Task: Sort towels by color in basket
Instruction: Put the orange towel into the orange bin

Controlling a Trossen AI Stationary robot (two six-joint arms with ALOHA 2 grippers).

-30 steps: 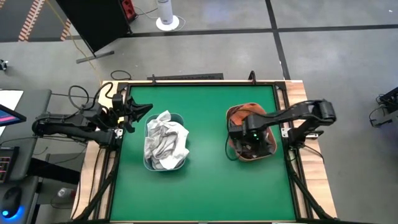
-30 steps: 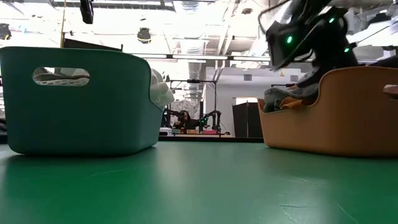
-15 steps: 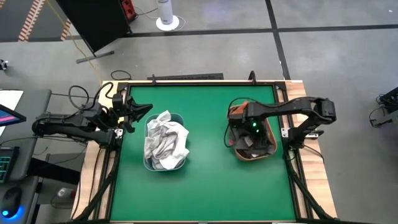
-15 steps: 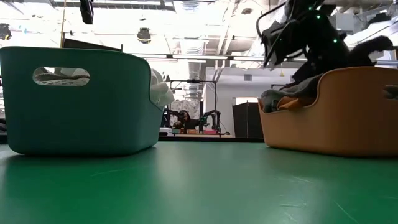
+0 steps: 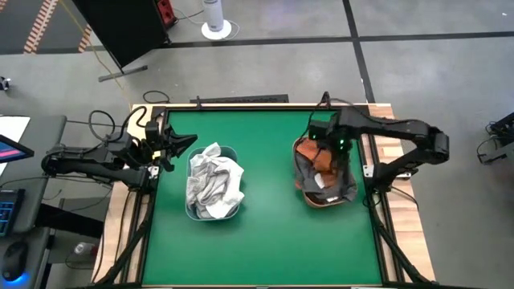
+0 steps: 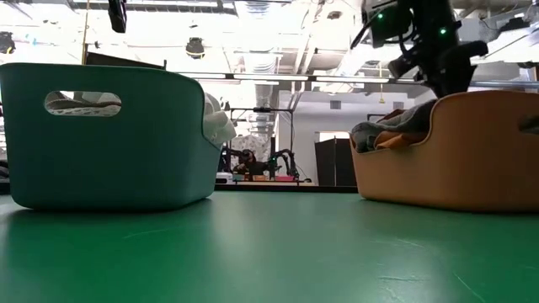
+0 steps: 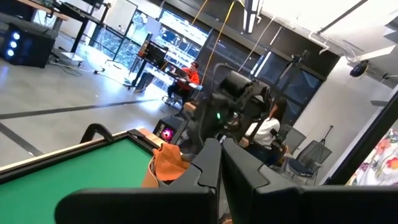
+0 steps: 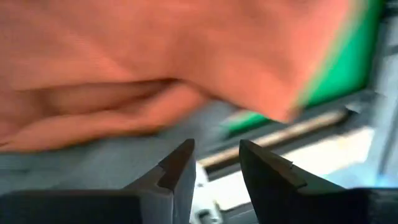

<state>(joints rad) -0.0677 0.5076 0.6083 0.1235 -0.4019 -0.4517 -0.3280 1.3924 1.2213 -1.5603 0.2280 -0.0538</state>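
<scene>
Since everything here is soft cloth, expect it to be light, floppy and prone to snagging its neighbours: my judgement, not something seen.

Green table (image 5: 265,233): two baskets well apart. Teal basket (image 5: 233,210) on the left-arm side holds a heaped pile of white and light grey towels (image 5: 214,183), crumpled, rising above the rim. Orange basket (image 5: 325,202) on the right-arm side holds the dark grey towel (image 5: 339,186) with the rust-orange towel (image 5: 324,158) at its far end; in the low view grey cloth (image 6: 387,126) drapes over the rim.

Right gripper (image 8: 214,165): over the far end of the orange basket, fingers apart with a clear gap, nothing between them. Its own camera shows rust-orange fabric just ahead, not gripped.

Left gripper (image 7: 221,163): parked at the table's left edge beside the teal basket, fingers together, empty.

Handling, as judgement:
- Pinch a raised fold or ridge, not a flat area; flat cloth will slip out of a narrow two-finger grip.
- Rust-orange piece lies against the dark grey; a deep grab may take both layers. Go for its exposed upper fold.
- White pile is tangled; lifting one will likely drag another. Take the topmost peak and lift high to shake free.
- No breakage risk; the real risk is a cloth trailing over a rim.
</scene>
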